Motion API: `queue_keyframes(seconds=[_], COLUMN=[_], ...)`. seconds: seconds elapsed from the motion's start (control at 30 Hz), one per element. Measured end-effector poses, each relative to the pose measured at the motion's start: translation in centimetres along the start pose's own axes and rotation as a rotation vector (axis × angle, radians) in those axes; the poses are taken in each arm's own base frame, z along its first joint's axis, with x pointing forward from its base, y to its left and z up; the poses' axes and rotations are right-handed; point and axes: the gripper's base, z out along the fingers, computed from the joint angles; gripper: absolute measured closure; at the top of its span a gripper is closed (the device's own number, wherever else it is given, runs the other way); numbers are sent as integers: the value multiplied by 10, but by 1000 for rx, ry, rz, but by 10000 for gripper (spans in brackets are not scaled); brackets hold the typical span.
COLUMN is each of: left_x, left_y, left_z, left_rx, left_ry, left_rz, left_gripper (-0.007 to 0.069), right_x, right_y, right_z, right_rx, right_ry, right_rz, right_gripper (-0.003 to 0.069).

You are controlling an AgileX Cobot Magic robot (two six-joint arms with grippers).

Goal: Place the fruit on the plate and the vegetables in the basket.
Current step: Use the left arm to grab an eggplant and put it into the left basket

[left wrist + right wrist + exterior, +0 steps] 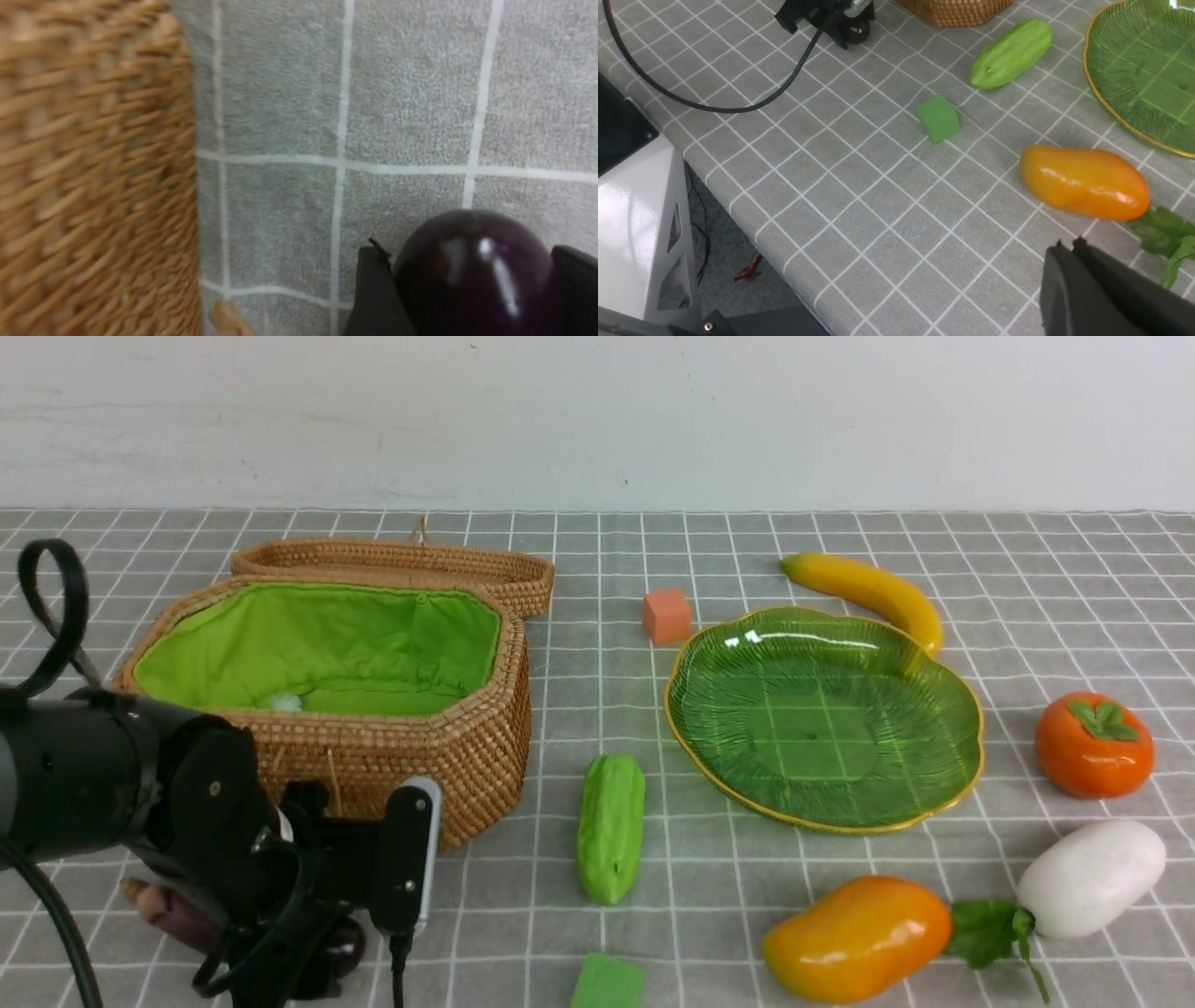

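Three views are given, and each shows what the others do not. In the front view the left gripper (317, 933) is lowered at the near left in front of the wicker basket (467, 747), and its jaws are largely hidden behind the arm. The left wrist view alone shows that the black fingers (373, 294) are set against both sides of the dark purple eggplant (467, 261), which lies on the grey checked cloth (397, 93) beside the basket wall. The right gripper (1069, 247) is seen only in its own wrist view: it is closed and empty, and is held above the cloth near the mango (1083, 182).

The basket is seen open, its lid (392, 565) laid back. The green glass plate (822, 709) holds nothing. The banana (868, 590) lies at its far rim, and the persimmon (1092, 747), the white radish (1092, 877) and the mango are placed to its right and front. The bumpy gourd (611, 826) lies between basket and plate.
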Motion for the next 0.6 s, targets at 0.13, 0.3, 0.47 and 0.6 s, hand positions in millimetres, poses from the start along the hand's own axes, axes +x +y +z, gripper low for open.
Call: queue_keyframes(seconds=[0.13,0.3,0.47,0.6], left_x=[-1,-1,-12,-33], left_y=[2,-1,-11,-10], left_z=[2,-10,-43,-96], left_rx=[-1,10,-4,-140], left_ry=[1,1,-33,-122], left_rz=[1,-42,-87,-140], left_gripper=[221,221,221,221], right_x=[0,0,0,-9], right_y=[0,0,0,-3], right_z=[0,0,0,-1], right_rx=[0,-1,1,37], right_ry=[0,2,-4,-103], right_rz=[-1,-1,-1,5], right_gripper=[656,654,654,652])
